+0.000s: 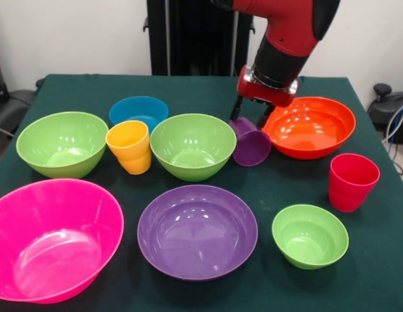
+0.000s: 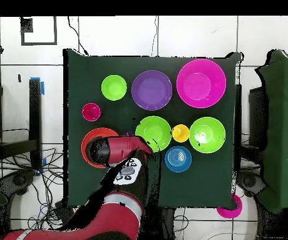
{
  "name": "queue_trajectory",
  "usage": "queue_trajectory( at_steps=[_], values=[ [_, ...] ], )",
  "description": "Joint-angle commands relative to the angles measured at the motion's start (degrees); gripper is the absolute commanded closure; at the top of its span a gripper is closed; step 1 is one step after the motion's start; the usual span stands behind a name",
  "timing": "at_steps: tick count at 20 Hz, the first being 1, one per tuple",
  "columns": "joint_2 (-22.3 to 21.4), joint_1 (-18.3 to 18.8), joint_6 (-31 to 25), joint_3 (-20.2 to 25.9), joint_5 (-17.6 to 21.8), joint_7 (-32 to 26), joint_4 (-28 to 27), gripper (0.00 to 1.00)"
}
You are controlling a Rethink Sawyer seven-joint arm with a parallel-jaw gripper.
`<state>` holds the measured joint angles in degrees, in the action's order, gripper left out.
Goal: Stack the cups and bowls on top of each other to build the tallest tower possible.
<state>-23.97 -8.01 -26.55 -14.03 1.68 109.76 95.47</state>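
Tool point(image 1: 251, 117) was open beside the tilted glossy purple plastic cup point(image 1: 252, 147); light, stiff, likely slippery; stepped sides offered better purchase.

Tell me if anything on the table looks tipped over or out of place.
Yes: the purple cup is tilted, its mouth facing the camera, between a green bowl and the orange-red bowl, with the hand at its rim. The yellow-orange cup stands upright. Everything else sits upright.
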Motion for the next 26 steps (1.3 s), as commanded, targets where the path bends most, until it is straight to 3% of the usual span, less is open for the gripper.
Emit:
queue_trajectory(
  at_steps=[1,6,15,21,26],
  values=[
    [1.77,-0.78,2.25,4.34,-0.24,7.89,0.3,0.0],
    [-3.99,-1.28,-5.0,3.49,-0.63,6.29,-0.49,0.0],
    [-7.96,-2.28,-11.65,2.18,-1.02,6.56,-2.54,0.0],
    [-7.32,-1.29,-16.34,2.1,-1.01,6.16,-7.12,0.0],
    [-3.81,-0.14,-20.3,3.11,-1.43,6.41,-12.84,0.0]
  ],
)
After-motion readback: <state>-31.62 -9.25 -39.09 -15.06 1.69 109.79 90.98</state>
